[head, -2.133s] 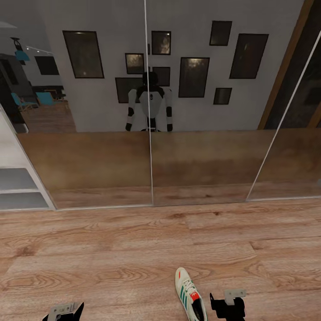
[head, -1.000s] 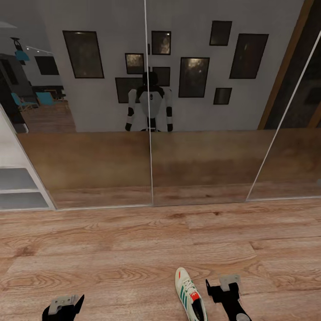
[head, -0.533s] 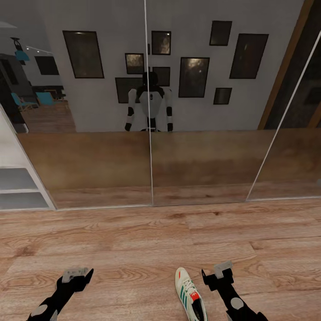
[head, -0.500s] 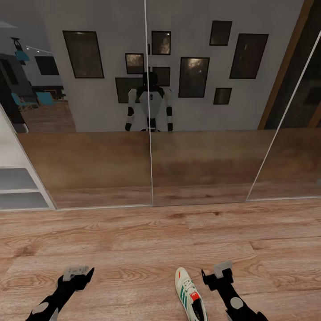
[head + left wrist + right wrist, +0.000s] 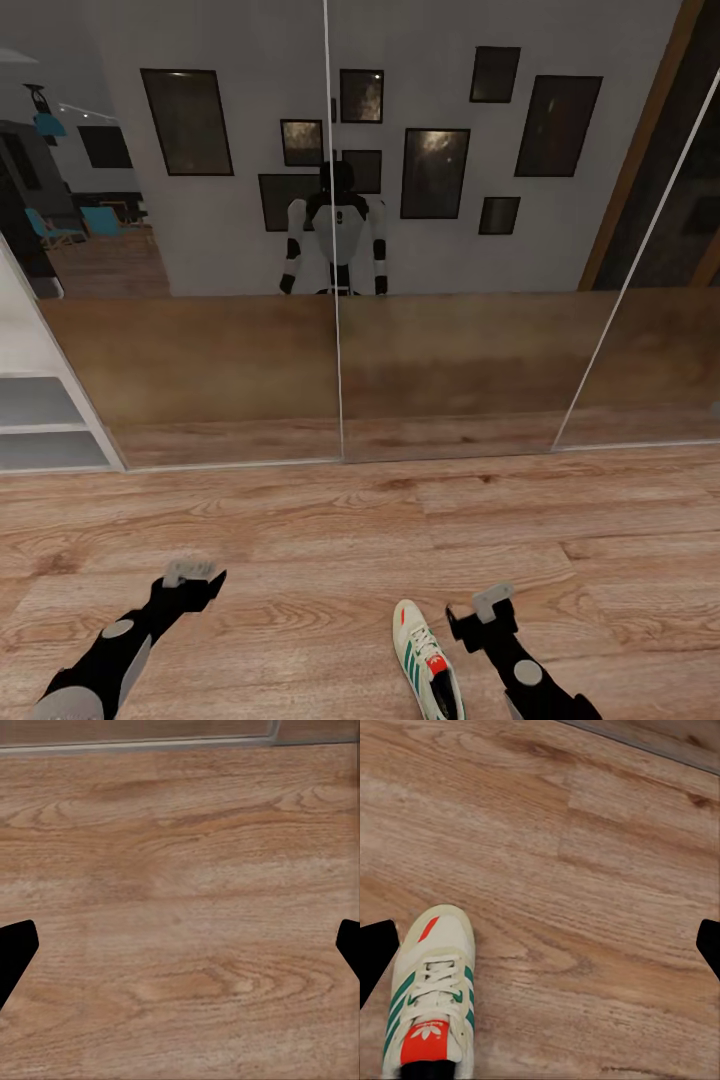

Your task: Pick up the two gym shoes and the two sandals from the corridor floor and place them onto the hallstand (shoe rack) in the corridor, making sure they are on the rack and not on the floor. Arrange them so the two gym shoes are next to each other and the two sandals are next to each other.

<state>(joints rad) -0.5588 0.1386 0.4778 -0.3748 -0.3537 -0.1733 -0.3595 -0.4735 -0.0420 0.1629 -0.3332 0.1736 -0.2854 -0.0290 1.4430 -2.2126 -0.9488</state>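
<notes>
Floor (image 5: 300, 520) is taking up the lower half of the head view, with mirror panels (image 5: 230, 370) behind and the rack (image 5: 40, 420) edging in at far left. One shoe (image 5: 428, 660) is lying flat on the floor near the bottom edge, long axis running toward the mirrors, toe pointing at them, heel toward the robot. Right gripper (image 5: 470, 620) is hovering just beside it, jaws spread wide, likely lining up a grasp; left gripper (image 5: 195, 580) is hanging wide too over bare floor, holding nothing.
</notes>
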